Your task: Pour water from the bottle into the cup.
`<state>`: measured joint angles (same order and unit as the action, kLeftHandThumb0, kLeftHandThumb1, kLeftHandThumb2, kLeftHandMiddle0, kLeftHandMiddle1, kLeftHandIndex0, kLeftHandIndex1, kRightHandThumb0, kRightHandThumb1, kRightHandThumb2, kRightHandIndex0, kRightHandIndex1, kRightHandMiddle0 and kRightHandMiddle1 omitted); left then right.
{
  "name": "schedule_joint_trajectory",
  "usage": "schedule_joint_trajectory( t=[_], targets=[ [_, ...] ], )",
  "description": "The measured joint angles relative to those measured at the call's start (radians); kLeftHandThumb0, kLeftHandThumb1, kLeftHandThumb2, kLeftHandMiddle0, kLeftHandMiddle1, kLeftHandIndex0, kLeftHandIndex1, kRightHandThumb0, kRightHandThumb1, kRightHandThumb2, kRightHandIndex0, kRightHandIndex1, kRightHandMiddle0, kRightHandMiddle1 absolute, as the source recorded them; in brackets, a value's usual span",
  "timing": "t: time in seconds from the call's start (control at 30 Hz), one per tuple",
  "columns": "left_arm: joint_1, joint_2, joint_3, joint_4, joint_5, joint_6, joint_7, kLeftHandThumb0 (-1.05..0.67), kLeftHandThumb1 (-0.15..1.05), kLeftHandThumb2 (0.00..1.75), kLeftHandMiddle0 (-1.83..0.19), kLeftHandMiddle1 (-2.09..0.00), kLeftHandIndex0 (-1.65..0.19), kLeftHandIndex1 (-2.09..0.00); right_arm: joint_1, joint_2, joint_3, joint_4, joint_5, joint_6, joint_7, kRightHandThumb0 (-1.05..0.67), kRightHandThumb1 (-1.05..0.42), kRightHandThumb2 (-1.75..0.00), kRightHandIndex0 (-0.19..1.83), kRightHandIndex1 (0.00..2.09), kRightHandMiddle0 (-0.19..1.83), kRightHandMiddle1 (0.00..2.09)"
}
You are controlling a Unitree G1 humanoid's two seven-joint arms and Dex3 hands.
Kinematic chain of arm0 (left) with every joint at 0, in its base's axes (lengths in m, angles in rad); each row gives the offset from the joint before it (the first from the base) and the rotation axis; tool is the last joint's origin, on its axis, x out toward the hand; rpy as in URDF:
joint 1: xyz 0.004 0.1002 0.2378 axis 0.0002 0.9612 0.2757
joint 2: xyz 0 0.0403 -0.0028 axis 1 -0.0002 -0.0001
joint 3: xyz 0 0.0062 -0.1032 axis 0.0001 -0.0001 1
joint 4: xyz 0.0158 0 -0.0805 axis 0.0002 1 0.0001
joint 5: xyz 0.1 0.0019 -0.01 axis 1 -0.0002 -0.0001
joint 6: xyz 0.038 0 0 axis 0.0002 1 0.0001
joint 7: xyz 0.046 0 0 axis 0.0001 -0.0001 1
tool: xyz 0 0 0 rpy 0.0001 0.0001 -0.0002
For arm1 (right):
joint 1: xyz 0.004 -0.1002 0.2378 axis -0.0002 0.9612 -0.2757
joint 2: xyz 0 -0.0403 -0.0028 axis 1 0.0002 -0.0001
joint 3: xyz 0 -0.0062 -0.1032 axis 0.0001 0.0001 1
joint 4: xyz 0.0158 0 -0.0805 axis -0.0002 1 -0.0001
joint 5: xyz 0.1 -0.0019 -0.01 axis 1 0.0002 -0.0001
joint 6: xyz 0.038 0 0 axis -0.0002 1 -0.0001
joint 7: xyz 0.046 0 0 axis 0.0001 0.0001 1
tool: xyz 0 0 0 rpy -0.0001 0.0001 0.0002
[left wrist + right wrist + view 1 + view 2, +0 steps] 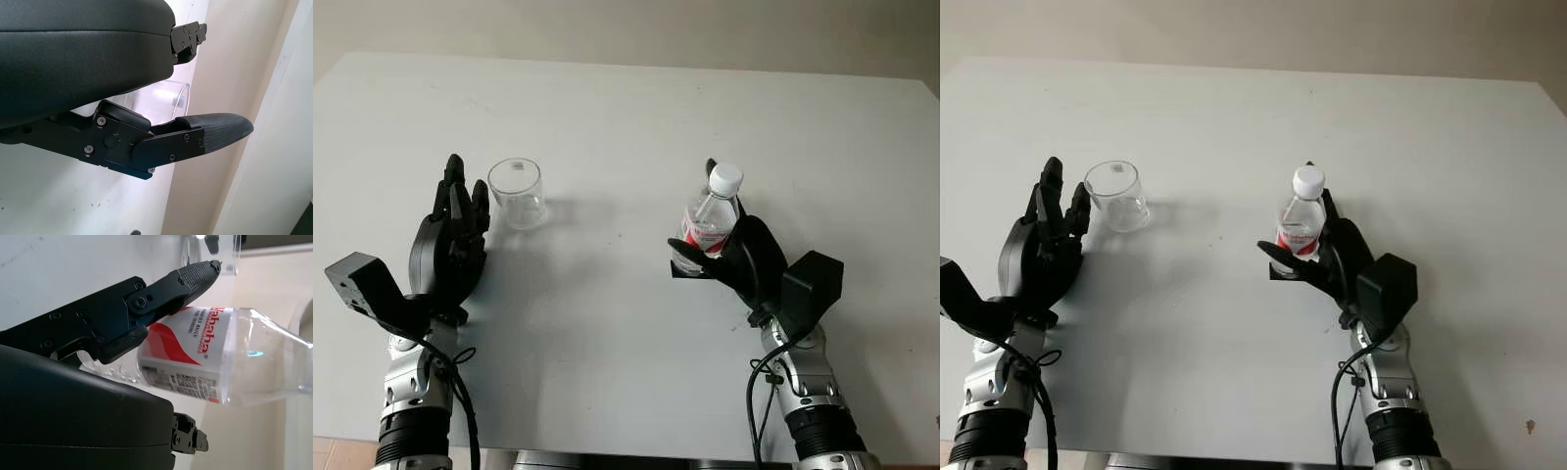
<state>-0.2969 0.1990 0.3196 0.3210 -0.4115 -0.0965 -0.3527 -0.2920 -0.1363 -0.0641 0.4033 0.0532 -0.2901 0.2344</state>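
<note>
Right hand (736,257) has its fingers open around the capped bottle (713,217), standing upright toward the tabletop's (626,108) right edge, not yet gripped. Cup (517,193) stands upright toward the left edge; left hand (455,230), holding nothing, sits just beside it, apparently to steady it.

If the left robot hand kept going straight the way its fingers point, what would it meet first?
Probably nothing: the open left robot hand points up the table, and the cup stands just to its right, so it would likely slip past, though depth is unclear.
</note>
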Motion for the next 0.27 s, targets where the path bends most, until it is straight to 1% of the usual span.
schedule_joint_trajectory(
  t=[0.07,0.13,0.27],
  targets=[
    [0.000,0.000,-0.001,0.001,0.001,-0.005,0.000,-0.82,1.05,0.63,0.18,-0.05,0.19,0.00,0.000,0.002,0.000,0.000,-0.003,-0.005,-0.014,-0.90,-0.88,-0.06,-0.19,0.00,-0.19,0.00],
    [0.000,0.000,-0.002,0.003,0.003,-0.009,-0.001,-0.82,1.05,0.63,0.18,-0.05,0.19,0.00,0.005,-0.003,0.005,-0.008,-0.007,-0.006,-0.003,-0.98,-0.89,-0.06,-0.19,0.00,-0.19,0.00],
    [0.000,0.000,-0.002,0.010,0.004,-0.018,-0.003,-0.81,1.05,0.62,0.18,-0.05,0.19,-0.01,0.057,-0.030,0.028,-0.119,-0.028,-0.004,0.024,-1.02,-0.90,-0.06,-0.19,0.00,-0.19,0.00]
  ],
)
